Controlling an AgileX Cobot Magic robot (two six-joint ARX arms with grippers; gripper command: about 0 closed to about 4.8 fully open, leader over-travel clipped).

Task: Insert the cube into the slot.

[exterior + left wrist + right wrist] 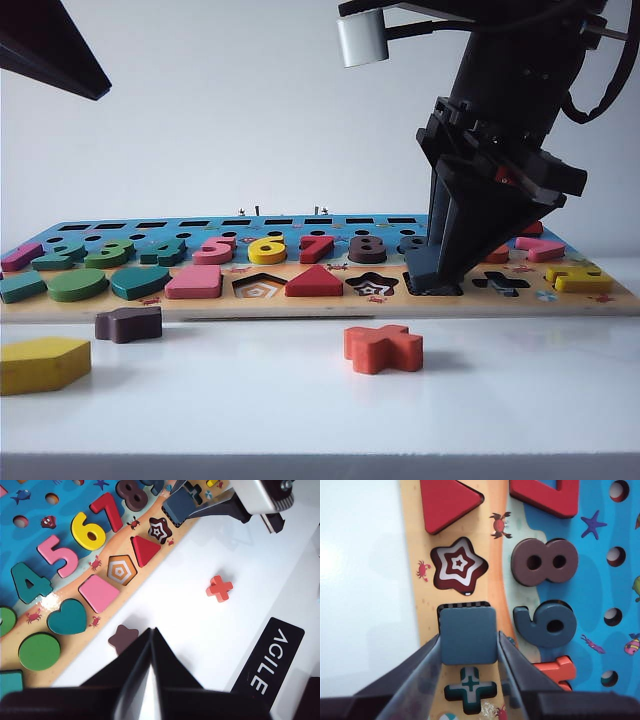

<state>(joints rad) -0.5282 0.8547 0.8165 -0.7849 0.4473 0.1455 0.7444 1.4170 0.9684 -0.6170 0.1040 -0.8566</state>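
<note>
My right gripper [469, 652]: jaws clamped on two opposite edges of the cube [469, 635], pointing down at the board [415, 620].
Cube: flat navy square, held over the slot [464, 605]; a strip of checkered floor shows along one edge, so it sits slightly off. Whether it rests in the recess or just above, I cannot tell.
Beside the cube: star recess [460, 562] on one side, cross recess [470, 689] on the other; grey 9 [547, 625] and brown 8 [542, 562] next over.
Red triangle [445, 500]: past the star, seated.
My left gripper [151, 645]: well apart from the board, above the table [200, 640], fingers pressed together, holding nothing.
Below it: brown block [122, 637].
Further off: orange cross [219, 588], loose on the table.
Yellow block [42, 364]: at the table's near left corner in the exterior view.
</note>
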